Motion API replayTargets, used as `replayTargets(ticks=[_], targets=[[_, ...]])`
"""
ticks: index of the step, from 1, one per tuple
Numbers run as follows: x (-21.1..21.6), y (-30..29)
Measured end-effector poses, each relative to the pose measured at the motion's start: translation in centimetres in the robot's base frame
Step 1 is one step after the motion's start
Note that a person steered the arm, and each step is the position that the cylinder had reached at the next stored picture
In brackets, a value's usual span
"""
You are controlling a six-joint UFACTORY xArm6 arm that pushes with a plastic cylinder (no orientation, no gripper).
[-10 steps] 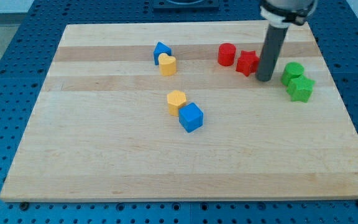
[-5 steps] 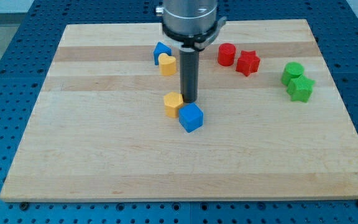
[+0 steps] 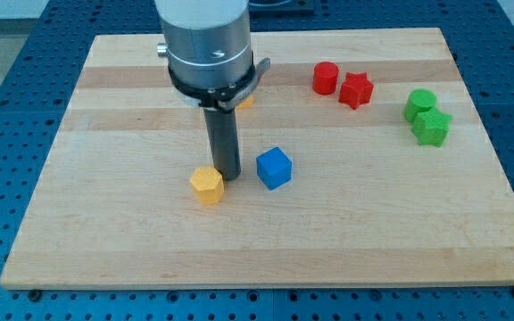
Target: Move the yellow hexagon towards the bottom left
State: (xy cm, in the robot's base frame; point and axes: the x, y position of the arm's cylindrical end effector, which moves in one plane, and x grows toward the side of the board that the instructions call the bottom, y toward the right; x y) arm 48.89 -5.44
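The yellow hexagon is a small, squat orange-yellow block with a flat six-sided top, lying flat on the wooden counter a little to the view's left of the board's middle. My tip touches its upper-right edge, on the side away from the view's bottom left. There is no pincer here, only the rod, so nothing is pinched. Just to the right of the hexagon, past the tip, sits a blue cube, apart from both. Above the hexagon, the arm's grey body hides all but a yellow sliver of another block. Far to the upper right of the hexagon stand a red cylinder, a red star, a green cylinder and a green star.
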Motion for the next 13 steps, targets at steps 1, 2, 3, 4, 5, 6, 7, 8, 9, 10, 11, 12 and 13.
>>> replayTargets(ticks=[1,2,3,4,5,6,7,8,9,10,11,12,13], targets=[[1.7,0.0],[2.8,0.0],[3.6,-1.2],[4.6,-3.0],[5.4,-4.9],[6.0,-6.1],[6.0,-7.9],[6.0,-9.6],[6.1,-11.1],[6.1,-12.2],[6.1,-12.9],[5.6,-13.2],[0.4,-12.5]])
